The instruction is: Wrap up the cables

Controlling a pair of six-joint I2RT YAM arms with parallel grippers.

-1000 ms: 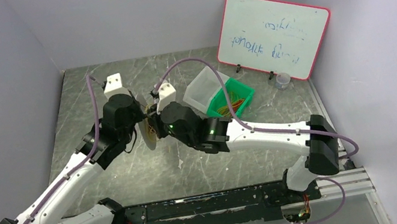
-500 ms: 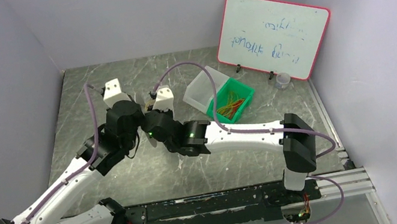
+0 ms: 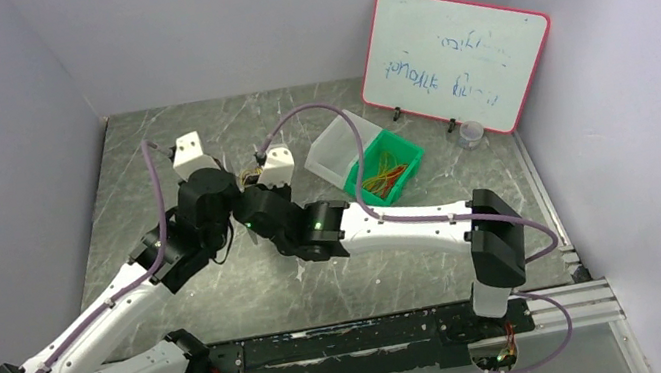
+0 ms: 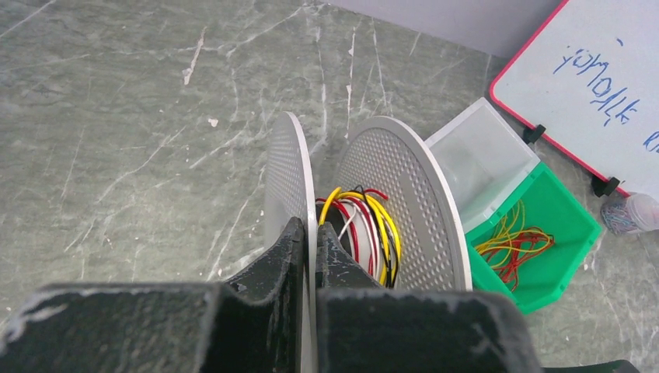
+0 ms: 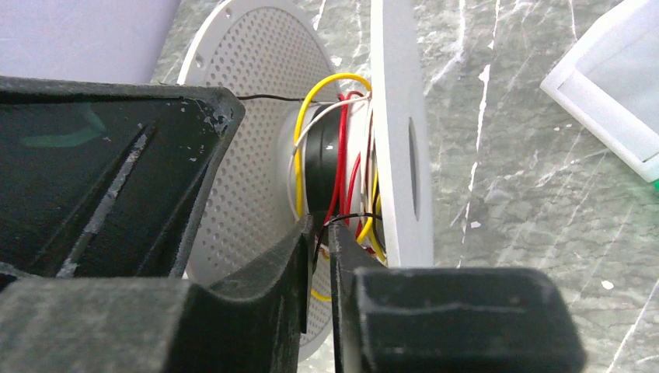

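A white spool with two perforated flanges stands on edge in the left wrist view [image 4: 404, 194]. Yellow, red, white and black cables [image 4: 369, 225] are wound on its hub. My left gripper [image 4: 311, 233] is shut on the spool's left flange [image 4: 289, 175]. In the right wrist view my right gripper [image 5: 319, 237] is opening around a thin black cable [image 5: 351, 217] that runs from the hub [image 5: 322, 163] between the flanges. In the top view both grippers meet at mid-table, left [image 3: 230, 226] and right [image 3: 252, 216], and hide the spool.
A green bin [image 3: 407, 155] with loose yellow and red cables [image 4: 517, 245] stands right of the spool, a clear lid [image 3: 335, 145] leaning on it. A red-framed whiteboard [image 3: 452, 60] and a small cup [image 3: 472, 132] stand at the back right.
The right arm has shifted a little left and down beside the left gripper, and now covers the spool in the top view. In the last half second almost nothing moved.
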